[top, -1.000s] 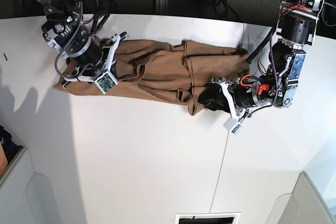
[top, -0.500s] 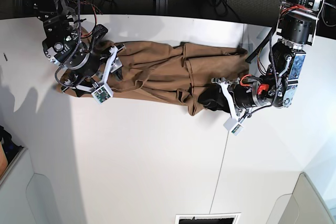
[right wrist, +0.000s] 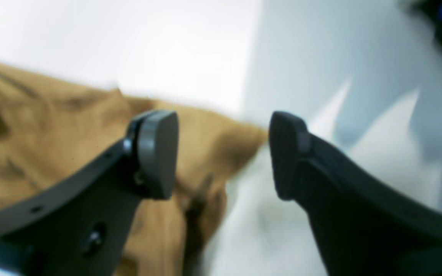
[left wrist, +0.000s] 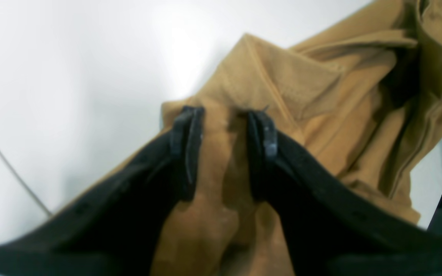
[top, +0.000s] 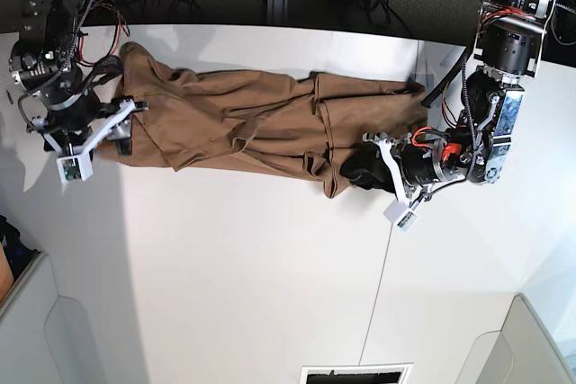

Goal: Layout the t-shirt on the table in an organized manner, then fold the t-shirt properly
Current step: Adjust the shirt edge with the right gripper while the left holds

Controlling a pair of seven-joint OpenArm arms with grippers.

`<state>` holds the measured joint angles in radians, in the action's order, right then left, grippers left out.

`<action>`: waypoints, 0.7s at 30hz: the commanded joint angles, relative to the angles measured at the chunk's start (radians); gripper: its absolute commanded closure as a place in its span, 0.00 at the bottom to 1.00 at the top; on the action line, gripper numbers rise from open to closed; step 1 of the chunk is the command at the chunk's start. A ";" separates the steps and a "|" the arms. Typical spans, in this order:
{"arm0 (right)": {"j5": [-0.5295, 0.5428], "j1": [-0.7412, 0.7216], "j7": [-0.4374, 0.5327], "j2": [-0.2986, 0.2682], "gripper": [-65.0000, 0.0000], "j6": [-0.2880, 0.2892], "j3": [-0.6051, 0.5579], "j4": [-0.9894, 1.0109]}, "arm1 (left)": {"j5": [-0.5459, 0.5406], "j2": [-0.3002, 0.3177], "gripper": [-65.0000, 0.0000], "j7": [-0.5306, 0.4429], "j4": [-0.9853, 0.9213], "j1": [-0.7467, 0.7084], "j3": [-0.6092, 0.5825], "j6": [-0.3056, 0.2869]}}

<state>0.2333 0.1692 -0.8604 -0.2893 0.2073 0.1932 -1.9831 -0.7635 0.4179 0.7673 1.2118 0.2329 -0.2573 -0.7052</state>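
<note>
**Right arm off the shirt, left part open**

My left fingers (left wrist: 221, 149) stand part open over the tan-brown cotton t-shirt (top: 261, 123), bunched lengthwise on the white matte bench (top: 270, 285). Farther off, my right fingers (right wrist: 221, 153), wide and empty, have swung clear past its end. Spreading remains unfinished, I judge.

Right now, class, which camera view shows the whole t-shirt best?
The base view: the t-shirt lies bunched lengthwise across the table, both ends visible. The left wrist view shows only folds beneath the part-open left gripper; the right wrist view shows one blurred edge beside the open right gripper.
</note>
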 commanded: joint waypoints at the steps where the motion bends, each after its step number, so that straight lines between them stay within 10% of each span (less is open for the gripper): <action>1: 0.029 0.008 0.018 -0.002 0.43 0.016 0.032 -0.018 | 0.020 0.011 0.63 0.020 0.006 0.014 0.002 0.007; 21: 0.355 0.119 0.053 0.061 0.31 0.220 0.237 0.129 | 0.021 0.012 0.63 0.023 0.006 0.013 0.002 0.007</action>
<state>0.5766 0.2939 -0.8310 -0.2150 0.4225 0.4252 -1.8400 -0.7647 0.4179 0.7662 1.2114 0.2333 -0.2577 -0.7052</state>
